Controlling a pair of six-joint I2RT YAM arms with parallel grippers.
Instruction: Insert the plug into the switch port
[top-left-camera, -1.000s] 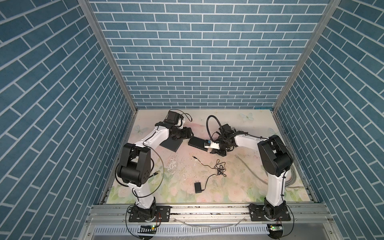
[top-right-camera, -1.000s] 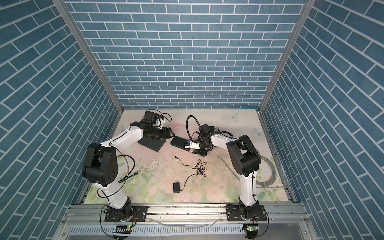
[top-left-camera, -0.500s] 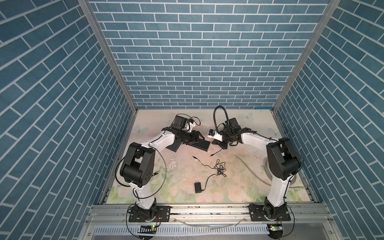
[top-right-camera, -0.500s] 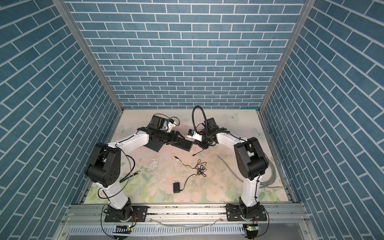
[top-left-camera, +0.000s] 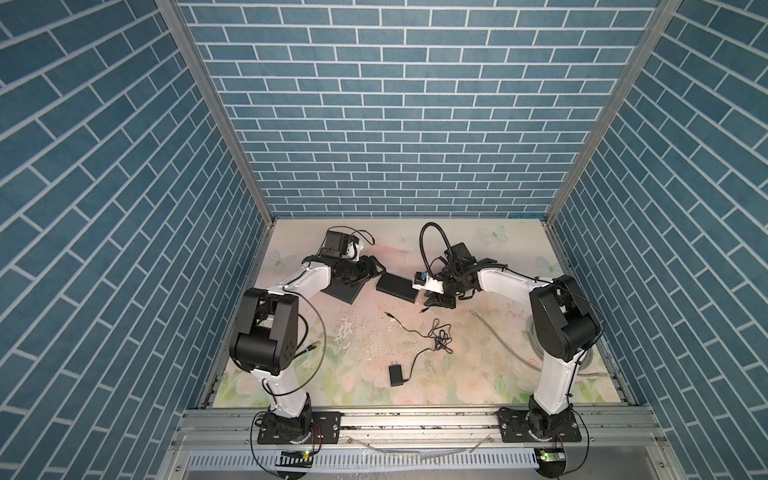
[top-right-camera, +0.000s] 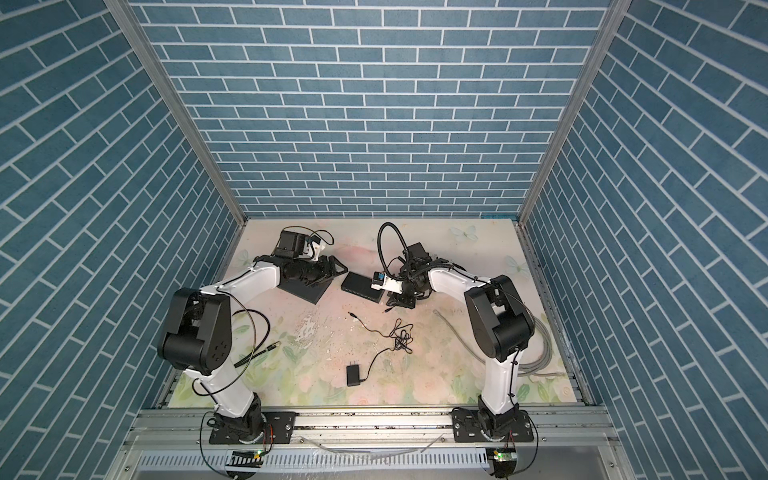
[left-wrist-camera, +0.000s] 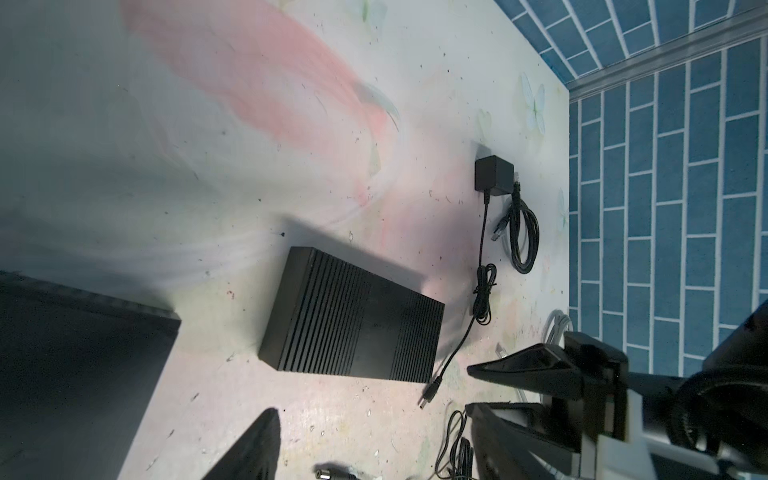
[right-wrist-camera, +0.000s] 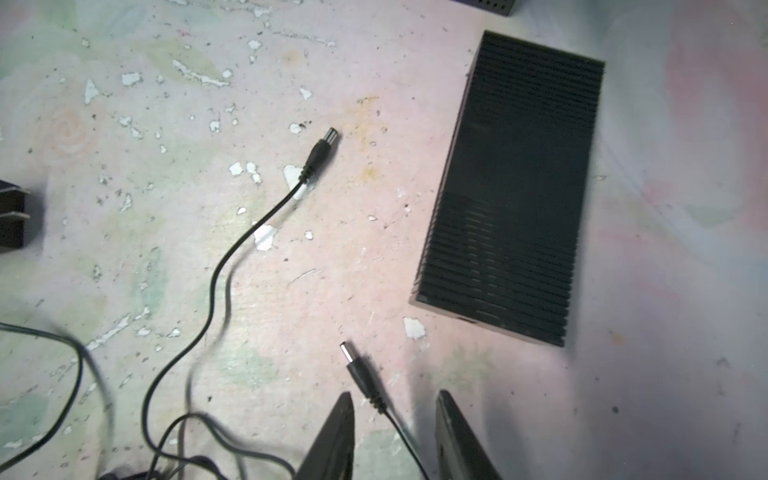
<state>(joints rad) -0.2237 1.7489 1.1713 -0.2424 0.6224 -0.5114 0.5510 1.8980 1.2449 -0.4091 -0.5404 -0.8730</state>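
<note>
**Clerk:** Item one, the landmark?
**Keeper:** Black ribbed rectangular switch (top-left-camera: 397, 287), flat on the worn floral-print table (top-left-camera: 478, 374).
**Clerk:** Item two, the plug?
**Keeper:** Slim black barrel plug (right-wrist-camera: 358, 371), silver tip. It lies on the table just off the switch's corner, in no port. Its thin cord runs between the jaws of the right gripper (right-wrist-camera: 394, 395), which stand apart and grip nothing.
**Clerk:** Item three?
**Keeper:** Left gripper (top-left-camera: 376, 271), jaws spread and empty, at the switch's opposite end. A flat black pad (top-left-camera: 343, 294) lies just beside that end.
**Clerk:** Sundries?
**Keeper:** Second, thicker black barrel plug (right-wrist-camera: 322, 147), near the switch's long side. Its cord runs to a black wall adapter (top-left-camera: 395, 375), well apart from the switch.
</note>
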